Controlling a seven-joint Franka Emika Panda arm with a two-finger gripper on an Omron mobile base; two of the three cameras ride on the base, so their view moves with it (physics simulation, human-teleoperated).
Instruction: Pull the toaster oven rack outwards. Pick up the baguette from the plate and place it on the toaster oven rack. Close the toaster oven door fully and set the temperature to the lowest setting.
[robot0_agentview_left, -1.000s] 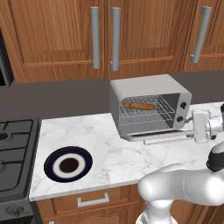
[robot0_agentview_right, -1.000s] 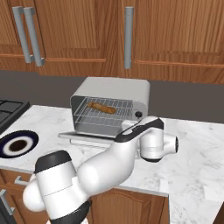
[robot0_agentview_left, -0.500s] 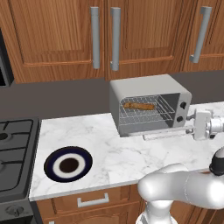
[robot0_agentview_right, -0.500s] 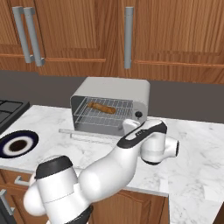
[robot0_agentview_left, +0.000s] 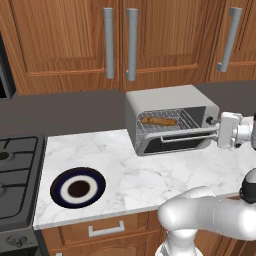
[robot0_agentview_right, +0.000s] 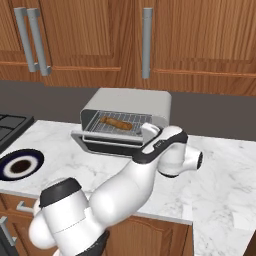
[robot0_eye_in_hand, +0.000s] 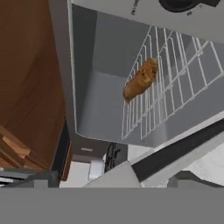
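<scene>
The claw (robot0_agentview_left: 218, 134) sat at the right end of the toaster oven door (robot0_agentview_left: 175, 143), level with the door's bar handle (robot0_agentview_left: 186, 137). Whether its fingers were spread or closed on the handle could not be told — the white wrist hid them from both base cameras, and the fingertips did not show clearly in the hand view.

The door stood partly raised, tilted outwards from the front of the toaster oven (robot0_agentview_left: 170, 117). Inside, the baguette (robot0_agentview_left: 158, 120) lay on the wire rack (robot0_agentview_left: 165, 122) — left of centre. The hand view showed the baguette (robot0_eye_in_hand: 141, 79) on the rack (robot0_eye_in_hand: 170, 83), seen rolled sideways.

The oven rested on a white marble counter (robot0_agentview_left: 145, 175). The plate (robot0_agentview_left: 78, 187) lay bare, well apart to the left, near a black stove (robot0_agentview_left: 15, 170). Wooden cabinets (robot0_agentview_left: 125, 40) with silver handles hung above.
</scene>
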